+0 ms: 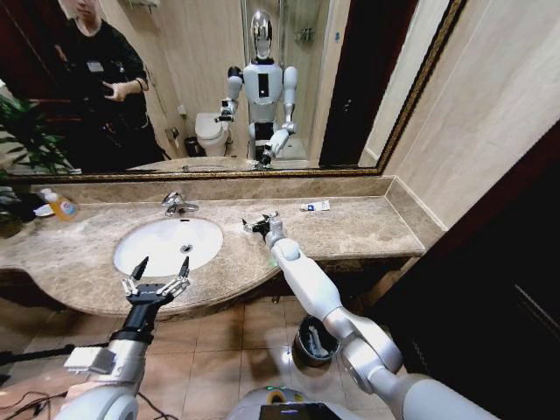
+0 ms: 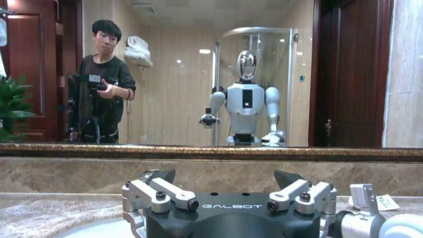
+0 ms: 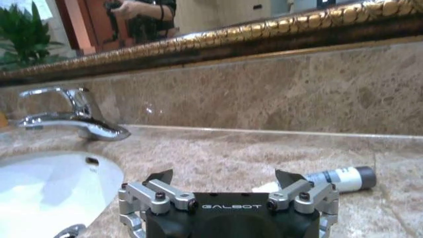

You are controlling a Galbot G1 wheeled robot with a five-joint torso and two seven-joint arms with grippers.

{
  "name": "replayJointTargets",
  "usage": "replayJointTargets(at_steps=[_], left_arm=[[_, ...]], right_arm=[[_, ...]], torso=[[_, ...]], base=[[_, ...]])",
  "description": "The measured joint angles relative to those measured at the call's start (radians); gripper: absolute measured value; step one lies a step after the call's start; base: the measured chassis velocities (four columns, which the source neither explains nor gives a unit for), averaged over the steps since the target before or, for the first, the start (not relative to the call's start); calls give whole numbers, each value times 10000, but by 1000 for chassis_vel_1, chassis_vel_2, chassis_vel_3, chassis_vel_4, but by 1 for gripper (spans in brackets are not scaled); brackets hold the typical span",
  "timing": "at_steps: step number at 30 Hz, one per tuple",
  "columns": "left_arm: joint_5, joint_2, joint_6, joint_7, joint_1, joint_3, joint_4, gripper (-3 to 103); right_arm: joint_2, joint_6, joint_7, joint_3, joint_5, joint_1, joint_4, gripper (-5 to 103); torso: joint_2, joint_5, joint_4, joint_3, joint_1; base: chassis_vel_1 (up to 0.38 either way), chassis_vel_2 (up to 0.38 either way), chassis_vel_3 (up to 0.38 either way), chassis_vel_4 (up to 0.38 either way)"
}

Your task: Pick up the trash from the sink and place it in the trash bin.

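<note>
Left gripper (image 1: 161,267): wide open, empty, over the near rim of the glossy white oval sink (image 1: 149,249). Right gripper (image 1: 259,222): open, empty, above veined beige marble; small white tube (image 1: 316,206) beyond it. Round dark trash bin (image 1: 315,341): on the floor below.

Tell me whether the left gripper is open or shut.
Open. The left gripper hovers at the sink's near rim, its fingertips spread wide apart with nothing between them.

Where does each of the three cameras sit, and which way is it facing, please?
Head view: up on the robot's head, looking down at the sink and mirror; both arms show.
Left wrist view: behind the open left gripper, low at the basin's front, facing the mirror.
Right wrist view: behind the open right gripper, low over the countertop, facing the backsplash, tap and a small tube.
Shared: head and right wrist views both show the tap and tube.
</note>
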Motion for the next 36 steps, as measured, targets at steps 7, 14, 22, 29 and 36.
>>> replayJointTargets(at_steps=[7,14,22,29,36], left_arm=[[0,0,0,0,0,0,0,100],[0,0,0,0,0,0,0,100],[0,0,0,0,0,0,0,100],[0,0,0,0,0,0,0,100],[0,0,0,0,0,0,0,100]], right_arm=[[-3,-542,268,-167,-1,-240,526,100],[-188,-1055,716,-237,101,-599,1445,100],[-404,-999,951,-291,338,-649,1824,100],[-23,-238,375,-204,390,-321,803,100],[1,-131,508,190,-211,-117,-201,100]], torso=[[0,0,0,0,0],[0,0,1,0,0],[0,1,-1,0,0],[0,0,2,0,0],[0,2,2,-2,0]], base=[[0,0,0,0],[0,0,0,0],[0,0,0,0],[0,0,0,0],[0,0,0,0]])
